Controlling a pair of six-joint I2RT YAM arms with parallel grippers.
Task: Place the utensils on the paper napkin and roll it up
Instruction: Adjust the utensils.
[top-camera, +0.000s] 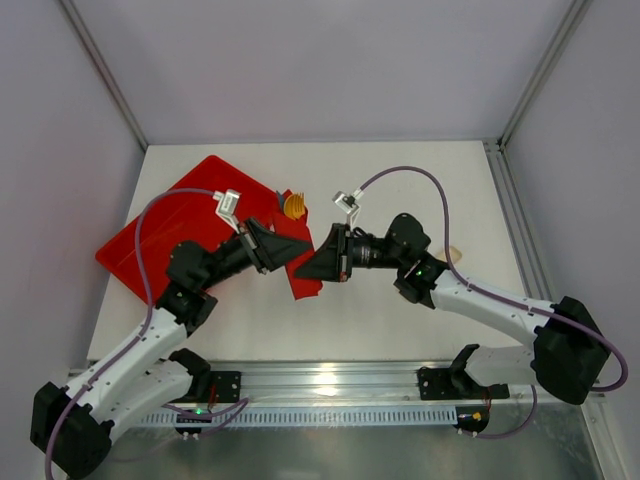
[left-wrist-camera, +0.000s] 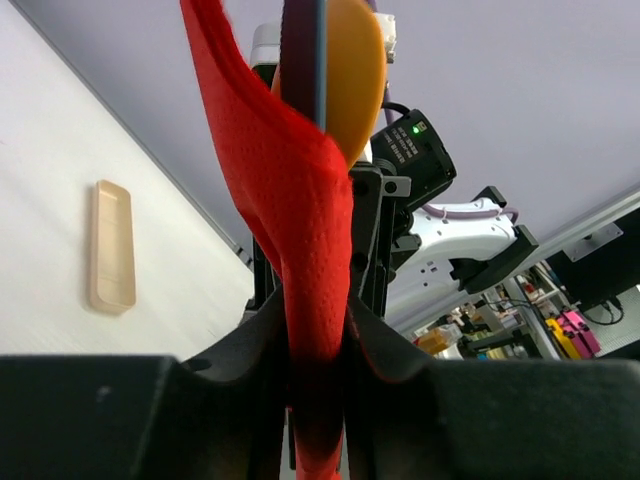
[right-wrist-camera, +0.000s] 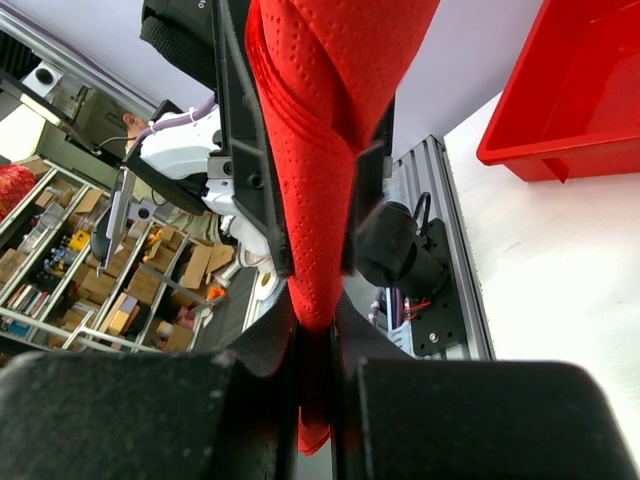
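- Left gripper (left-wrist-camera: 318, 345) clamps the red paper napkin (top-camera: 304, 287), lifted mid-table.
- Right gripper (right-wrist-camera: 318, 340) pinches it from the right.
- Orange utensil (top-camera: 293, 206) pokes out its far end.
- Small beige tray lies on the table, right.

The paper napkin (left-wrist-camera: 290, 210) is showing as soft, matt red paper, dimpled all over with fine embossing and creasing into folds. The left gripper (left-wrist-camera: 318, 340) is looking like matt black plastic, faintly grainy. At the frame's left, a small shallow tray is reading pale, wood-coloured, smooth and dull. In the right wrist view's upper right, the tray (right-wrist-camera: 570, 90) is gleaming as hard, glossy red plastic over the matt white table (right-wrist-camera: 560, 260).
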